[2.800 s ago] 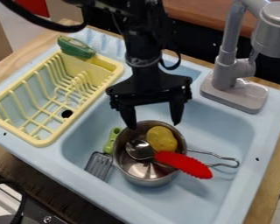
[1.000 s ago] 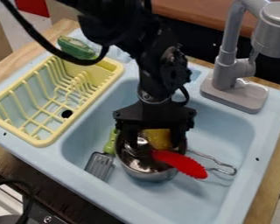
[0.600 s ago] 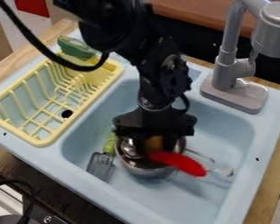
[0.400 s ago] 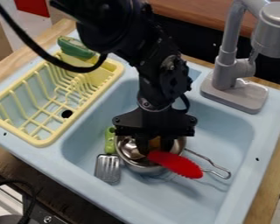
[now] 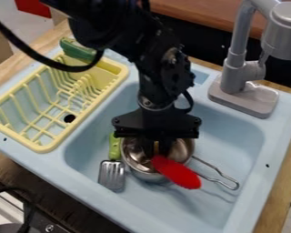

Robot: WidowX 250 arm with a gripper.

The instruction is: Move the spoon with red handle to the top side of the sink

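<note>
Spoon with red handle (image 5: 176, 173) | Camera view: centre of frame, slanting out of metal pot (image 5: 143, 174) | hand (image 5: 159, 153): nearly closed, apparently on the spoon's neck | step, as judged: lift vertically until the spoon clears the rim, lest the pot drag, then translate towards the sink's (image 5: 227, 127) top side, upper frame.

Is black all over, with bulky, rounded joints (image 5: 172, 68); carries a thick black cable (image 5: 75, 69) above the drying rack (image 5: 42, 148), and a broad, round-ended crosspiece (image 5: 157, 125) just above the pot.

Spatula (image 5: 112, 174) left of pot (image 5: 149, 176), both in sink (image 5: 224, 136)
</note>
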